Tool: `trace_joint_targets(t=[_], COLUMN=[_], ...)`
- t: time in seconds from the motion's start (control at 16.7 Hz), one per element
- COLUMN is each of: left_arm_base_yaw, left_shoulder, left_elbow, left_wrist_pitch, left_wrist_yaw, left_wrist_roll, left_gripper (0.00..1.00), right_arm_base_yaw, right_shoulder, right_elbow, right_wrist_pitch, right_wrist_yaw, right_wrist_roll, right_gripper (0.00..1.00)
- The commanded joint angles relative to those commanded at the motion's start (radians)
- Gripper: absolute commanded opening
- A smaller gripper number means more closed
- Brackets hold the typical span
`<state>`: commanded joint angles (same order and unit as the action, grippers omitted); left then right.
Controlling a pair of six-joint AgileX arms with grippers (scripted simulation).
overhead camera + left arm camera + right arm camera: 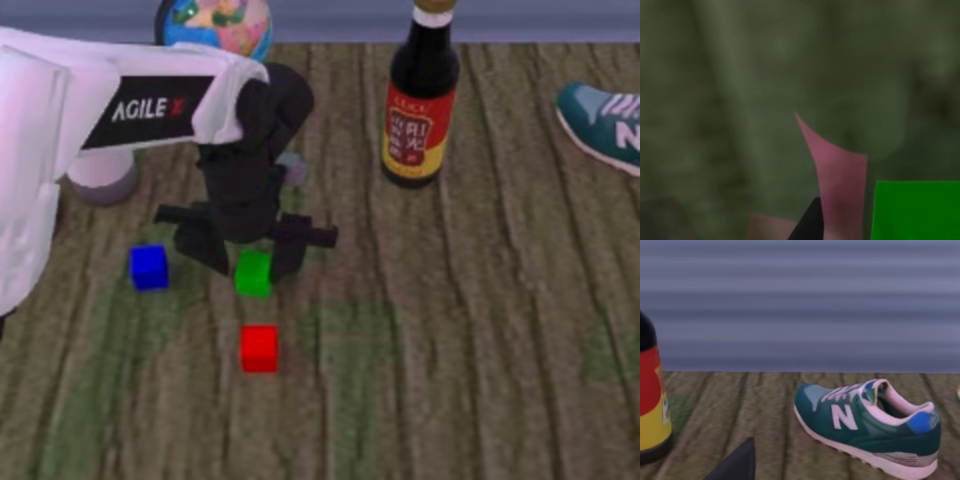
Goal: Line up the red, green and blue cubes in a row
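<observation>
Green cube [253,272] on the table between the fingers of the left gripper [247,262], which is down over it; whether the fingers press it or stand off, cannot tell. Blue cube [149,267] just to the left of that gripper, apart from it. Red cube [259,348] nearer the table's front edge than the gripper, a little right of the green one, not touching it. In the left wrist view the green cube [915,210] fills one corner, close up (a pink shape beside it, unidentified).

Table [480,380]: dark brown wood with heavy grain running front to back, mottled with green patches. Behind it a wall [800,300] of grey-blue horizontal bands.

Farther out: a dark sauce bottle [421,95] behind and right of the gripper, red and yellow label, characters not legible. Globe [213,25] at the back edge. Teal sneaker [603,122] at far right, white "N" on its side in the right wrist view [867,427]. "AGILE X" reads on the left arm [150,105].

Right gripper: only a dark tip [737,465] visible in its own wrist view.
</observation>
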<state>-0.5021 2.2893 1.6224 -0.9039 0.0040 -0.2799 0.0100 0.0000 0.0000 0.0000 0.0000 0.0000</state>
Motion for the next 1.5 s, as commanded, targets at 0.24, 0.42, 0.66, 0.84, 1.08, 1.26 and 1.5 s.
trace_joint_targets(t=[0.24,0.42,0.66,0.84,1.08,1.26,1.5], left_arm_base_yaw=[0.000,0.000,0.000,0.002,0.013,0.020,0.015], left_shoulder=[0.000,0.000,0.000,-0.025,-0.065,-0.097,-0.097], left_elbow=[0.000,0.000,0.000,0.020,0.105,0.157,0.158], left_wrist_pitch=[0.000,0.000,0.000,-0.025,-0.161,-0.238,-0.240], left_wrist_yaw=[0.000,0.000,0.000,-0.006,-0.007,-0.006,-0.007], left_wrist_roll=[0.000,0.000,0.000,0.005,0.002,0.002,0.004], left_gripper=[0.00,0.00,0.00,0.00,0.00,0.00,0.00], right_arm_base_yaw=[0.000,0.000,0.000,0.000,0.000,0.000,0.000], right_shoulder=[0.000,0.000,0.000,0.000,0.000,0.000,0.000], right_elbow=[0.000,0.000,0.000,0.000,0.000,0.000,0.000], right_wrist_pitch=[0.000,0.000,0.000,0.000,0.000,0.000,0.000], right_wrist_yaw=[0.000,0.000,0.000,0.000,0.000,0.000,0.000], right_wrist_roll=[0.000,0.000,0.000,0.000,0.000,0.000,0.000], right_gripper=[1.00,1.00,1.00,1.00,1.00,1.00,1.00])
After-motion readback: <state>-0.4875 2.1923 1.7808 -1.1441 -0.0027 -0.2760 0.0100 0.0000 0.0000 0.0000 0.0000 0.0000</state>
